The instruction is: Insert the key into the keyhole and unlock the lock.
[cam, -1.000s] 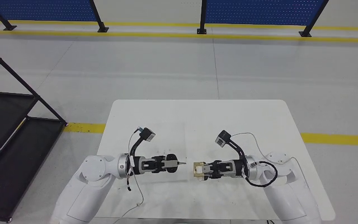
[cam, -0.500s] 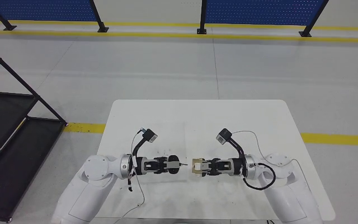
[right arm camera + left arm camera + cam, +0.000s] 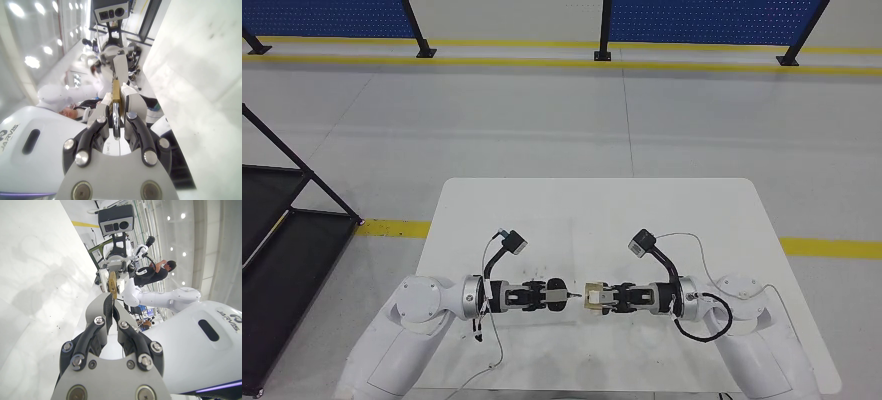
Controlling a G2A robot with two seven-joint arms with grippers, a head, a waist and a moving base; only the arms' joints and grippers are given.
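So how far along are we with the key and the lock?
Done: left gripper is shut on the key, right gripper shut on the lock, both held above the table. In hand: the key tip is just short of the keyhole face; it is not in yet. Left: push it home, turn it, and free the shackle.

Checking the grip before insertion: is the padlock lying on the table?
No, the brass padlock is clamped in the right gripper, held up off the table, facing the key in the left gripper.
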